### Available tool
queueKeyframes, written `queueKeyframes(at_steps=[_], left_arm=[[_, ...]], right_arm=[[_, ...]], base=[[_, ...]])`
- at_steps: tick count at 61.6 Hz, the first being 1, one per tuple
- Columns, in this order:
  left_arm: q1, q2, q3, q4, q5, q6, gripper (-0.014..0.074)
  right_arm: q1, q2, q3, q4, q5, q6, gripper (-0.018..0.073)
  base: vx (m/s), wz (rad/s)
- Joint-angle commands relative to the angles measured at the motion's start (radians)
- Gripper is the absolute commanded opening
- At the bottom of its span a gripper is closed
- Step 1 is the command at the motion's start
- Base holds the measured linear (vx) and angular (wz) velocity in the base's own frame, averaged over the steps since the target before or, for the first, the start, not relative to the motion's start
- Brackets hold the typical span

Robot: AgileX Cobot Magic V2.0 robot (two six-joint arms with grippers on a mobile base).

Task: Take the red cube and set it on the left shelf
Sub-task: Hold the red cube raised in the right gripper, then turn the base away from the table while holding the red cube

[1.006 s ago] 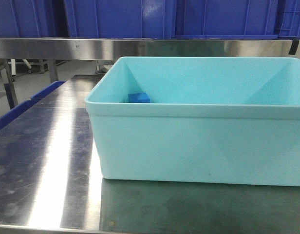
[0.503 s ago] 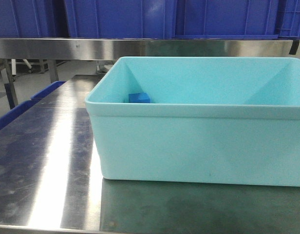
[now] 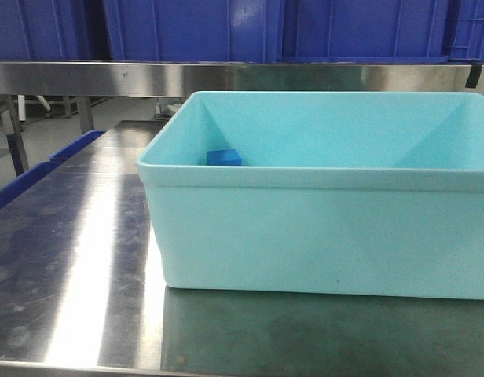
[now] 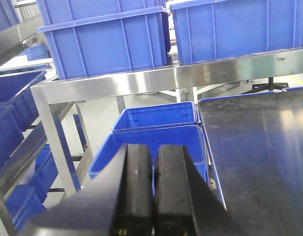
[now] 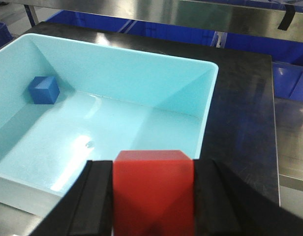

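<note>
one red cube (image 5: pixel 152 189), bottom cut off, clamped in right claw (image 5: pixel 152 206); left claw (image 4: pixel 154 196) closed.

Lighting/img quality: indoor, bright overhead light, even, no hard shadows.
Front view: broad white glare streak near-to-far down left of steel table (image 3: pixel 77 259); near right of table darker, greenish reflection; teal bin (image 3: pixel 305 236) evenly lit, soft shade in its far left corner; img slightly soft, grainy. Left wrist view: far field sharp, bright sheen on left shelf (image 4: pixel 141 81) rail; left gripper (image 4: pixel 154 182) near lens, dark, soft-focus; pale reflection on tabletop at right. Right wrist view: red cube (image 5: pixel 151 177) and right gripper (image 5: pixel 154 196) close to lens, a bit blurred, cube lower faces shaded; small white glints on bin floor.
</note>
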Motion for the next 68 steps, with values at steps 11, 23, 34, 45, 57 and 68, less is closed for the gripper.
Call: queueKeyframes(at_steps=[11, 23, 34, 45, 57, 68], left_arm=[[-0.001, -0.003, 0.022, -0.005, -0.09, 0.001, 0.0106], [-0.001, -0.003, 0.022, -0.005, -0.09, 0.001, 0.0106], [-0.001, -0.003, 0.022, -0.005, -0.09, 0.001, 0.0106], [-0.001, -0.003, 0.022, -0.005, -0.09, 0.001, 0.0106], [-0.001, -0.003, 0.022, -0.005, -0.09, 0.001, 0.0106], [-0.001, -0.003, 0.022, -0.005, -0.09, 0.001, 0.0106]], right_arm=[[-0.006, 0.003, -0.029, -0.011, -0.087, -0.008, 0.0055], [-0.006, 0.003, -0.029, -0.011, -0.087, -0.008, 0.0055], [-0.006, 0.003, -0.029, -0.011, -0.087, -0.008, 0.0055], [-0.006, 0.003, -0.029, -0.011, -0.087, -0.008, 0.0055], [-0.006, 0.003, -0.029, -0.011, -0.087, -0.008, 0.0055], [-0.006, 0.003, -0.029, -0.011, -0.087, -0.008, 0.0055]], base=[[-0.02, -0.03], [-0.03, 0.11], [-0.08, 0.11], [-0.06, 0.21], [-0.07, 0.17], [-0.06, 0.14]])
